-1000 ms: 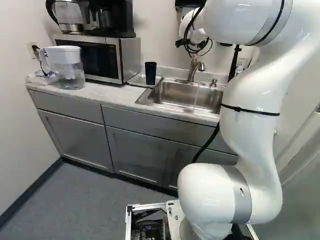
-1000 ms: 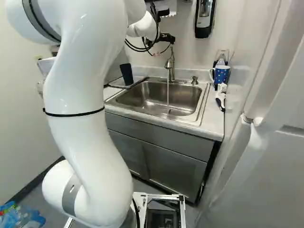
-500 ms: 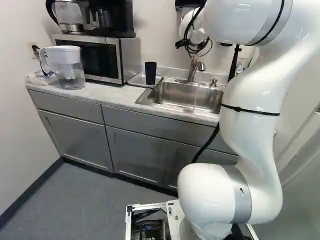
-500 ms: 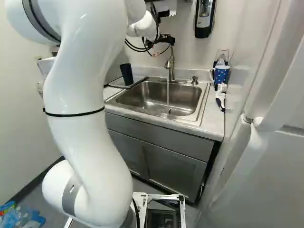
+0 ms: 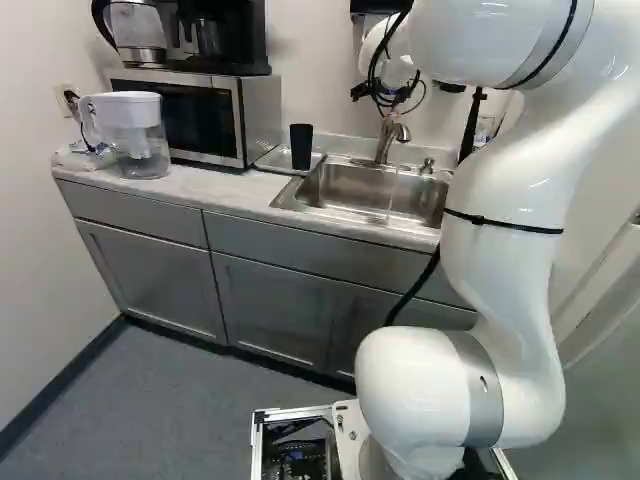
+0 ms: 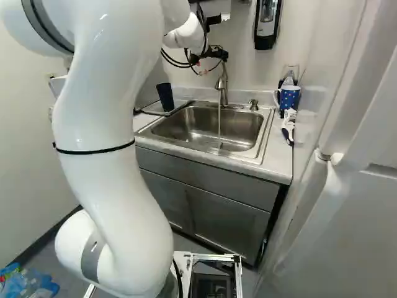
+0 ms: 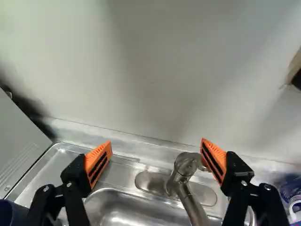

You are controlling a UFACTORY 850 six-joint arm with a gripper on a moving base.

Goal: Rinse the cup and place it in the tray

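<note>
In the right base view my gripper [image 6: 218, 53] hangs just above the faucet [image 6: 223, 84], from which water runs into the sink [image 6: 255, 155]. The wrist view has the gripper [image 7: 156, 153] with its orange-padded fingers wide apart, nothing gripped; the faucet's top [image 7: 186, 162] shows between and beyond them. A dark cup [image 5: 301, 146] stands upright on the tray [image 5: 270, 160], left of the sink in the left base view. Part of that cup [image 7: 10, 213] shows beside one finger. A blue dotted mug [image 6: 289, 97] stands right of the sink in the right base view.
A microwave [image 5: 200, 115] and a water pitcher [image 5: 133, 135] are on the counter left of the tray. A soap dispenser [image 6: 267, 25] hangs on the wall above the sink's right side. Brushes [image 6: 288, 126] lie by the mug. The wall stands close behind the faucet.
My upper arm has shifted slightly, to the left in the right base view and to the right in the left one. The base, cup and mug have not moved.
</note>
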